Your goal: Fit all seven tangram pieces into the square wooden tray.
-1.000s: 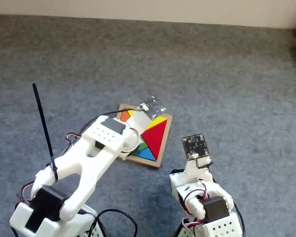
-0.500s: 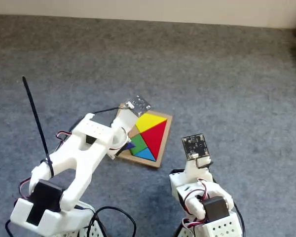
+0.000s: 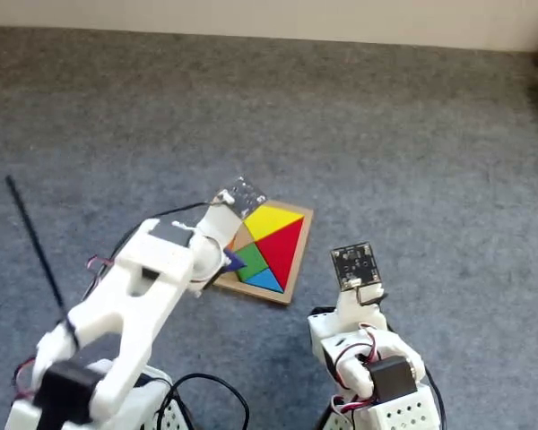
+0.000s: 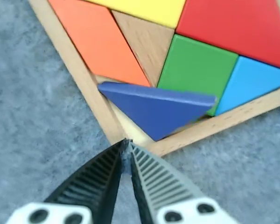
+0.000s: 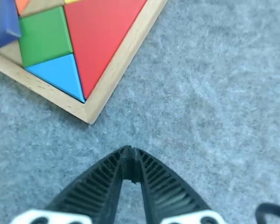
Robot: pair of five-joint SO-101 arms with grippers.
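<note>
Left wrist view: left gripper [image 4: 128, 143] pinched empty at tray [image 4: 80, 79] corner; blue triangle [image 4: 156, 109] tilted, unseated; carpet [image 4: 32, 116] around.

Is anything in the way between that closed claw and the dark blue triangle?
Nothing loose. The left gripper hangs shut over the corner rim of the tray, and the blue triangle lies tilted just beyond it.
</note>
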